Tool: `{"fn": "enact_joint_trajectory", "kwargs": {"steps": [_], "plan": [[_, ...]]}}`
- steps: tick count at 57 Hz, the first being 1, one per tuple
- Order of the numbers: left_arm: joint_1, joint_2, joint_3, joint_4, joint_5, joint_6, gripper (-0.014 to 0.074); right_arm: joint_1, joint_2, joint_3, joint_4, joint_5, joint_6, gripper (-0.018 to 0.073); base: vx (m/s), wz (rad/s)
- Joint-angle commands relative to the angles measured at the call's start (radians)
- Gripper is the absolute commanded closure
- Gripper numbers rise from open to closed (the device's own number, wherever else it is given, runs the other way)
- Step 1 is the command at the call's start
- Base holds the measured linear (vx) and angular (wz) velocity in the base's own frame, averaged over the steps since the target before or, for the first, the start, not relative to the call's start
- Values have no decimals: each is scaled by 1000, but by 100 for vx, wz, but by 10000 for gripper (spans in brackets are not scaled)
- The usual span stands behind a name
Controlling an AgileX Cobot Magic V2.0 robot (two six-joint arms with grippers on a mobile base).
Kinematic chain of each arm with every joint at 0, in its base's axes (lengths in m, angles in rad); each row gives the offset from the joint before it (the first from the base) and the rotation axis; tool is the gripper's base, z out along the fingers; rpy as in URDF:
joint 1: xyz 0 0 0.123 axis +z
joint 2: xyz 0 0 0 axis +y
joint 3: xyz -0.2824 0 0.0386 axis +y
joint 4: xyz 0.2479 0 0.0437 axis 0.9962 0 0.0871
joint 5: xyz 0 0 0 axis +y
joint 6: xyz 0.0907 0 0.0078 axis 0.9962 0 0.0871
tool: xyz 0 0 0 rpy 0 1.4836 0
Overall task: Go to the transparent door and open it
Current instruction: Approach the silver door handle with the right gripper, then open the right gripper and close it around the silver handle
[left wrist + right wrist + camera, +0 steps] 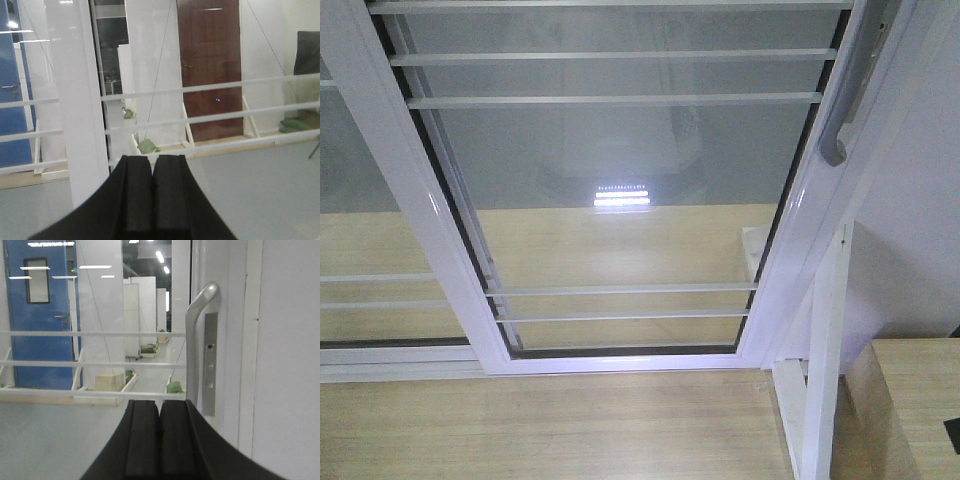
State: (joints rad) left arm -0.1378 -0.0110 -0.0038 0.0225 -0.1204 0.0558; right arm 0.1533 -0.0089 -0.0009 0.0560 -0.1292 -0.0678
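The transparent door [620, 170] fills the front view. Its white frame rises from the wooden floor [520, 430], and thin white bars cross the glass. A second framed glass panel [360, 200] overlaps it on the left. The right tool [160, 407] points level at the door, its pads pressed together on nothing, with the curved grey handle [192, 340] just ahead to its right. The left tool [152, 165], likewise closed and empty, faces the barred glass.
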Motion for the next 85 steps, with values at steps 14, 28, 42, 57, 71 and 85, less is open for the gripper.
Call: {"fn": "enact_joint_trajectory", "kwargs": {"steps": [14, 28, 42, 57, 71, 85], "plan": [[-1, 338, -512, -45, -56, 195, 594, -6, 281, -429, -3, -32, -66, 564, 0, 0], [-1, 794, -951, -176, 66, 121, 594, -6, 696, -794, -10, -7, -72, 564, 0, 0], [-2, 974, -1081, -177, 120, 119, 594, -6, 933, -950, -5, 12, -75, 564, 0, 0], [-2, 997, -1081, -175, 177, 121, 592, -6, 961, -944, -3, 16, -75, 564, 0, 0], [-2, 1001, -1081, -175, 182, 121, 529, -6, 961, -944, -6, 12, -76, 492, 0, 0], [-2, 1001, -1081, -175, 185, 121, 290, -6, 961, -944, -6, 26, -76, 174, 0, 0]]}}
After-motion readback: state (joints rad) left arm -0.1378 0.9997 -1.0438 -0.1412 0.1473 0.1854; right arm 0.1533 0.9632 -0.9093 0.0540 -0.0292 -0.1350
